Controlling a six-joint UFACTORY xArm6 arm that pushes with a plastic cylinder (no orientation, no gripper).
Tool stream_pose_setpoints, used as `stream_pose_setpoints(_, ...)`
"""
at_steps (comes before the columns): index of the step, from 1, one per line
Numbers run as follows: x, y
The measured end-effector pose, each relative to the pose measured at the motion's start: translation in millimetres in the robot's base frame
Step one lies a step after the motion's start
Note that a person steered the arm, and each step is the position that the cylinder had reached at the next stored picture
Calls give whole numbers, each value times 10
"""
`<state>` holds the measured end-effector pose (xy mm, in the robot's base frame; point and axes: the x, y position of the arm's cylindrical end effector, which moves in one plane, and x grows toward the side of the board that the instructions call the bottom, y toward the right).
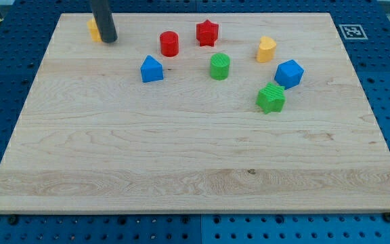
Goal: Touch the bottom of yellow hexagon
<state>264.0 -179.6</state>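
The yellow hexagon (94, 28) sits near the board's top left corner, mostly hidden behind my dark rod. My tip (109, 40) rests on the board at the hexagon's lower right edge, touching or nearly touching it. Only the hexagon's left part shows.
Other blocks lie to the right: a red cylinder (169, 43), a red star (207, 32), a blue block (152, 69), a green cylinder (220, 66), a yellow block (266, 49), a blue cube (289, 73), a green star-like block (271, 98). The wooden board (181, 163) has blue pegboard around it.
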Motion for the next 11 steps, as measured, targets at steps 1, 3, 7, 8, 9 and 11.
stream_pose_setpoints(1, -224, 0)
stream_pose_setpoints(3, -279, 176)
stream_pose_setpoints(7, 206, -154)
stream_pose_setpoints(8, 92, -181)
stream_pose_setpoints(9, -58, -238)
stream_pose_setpoints(11, -56, -164)
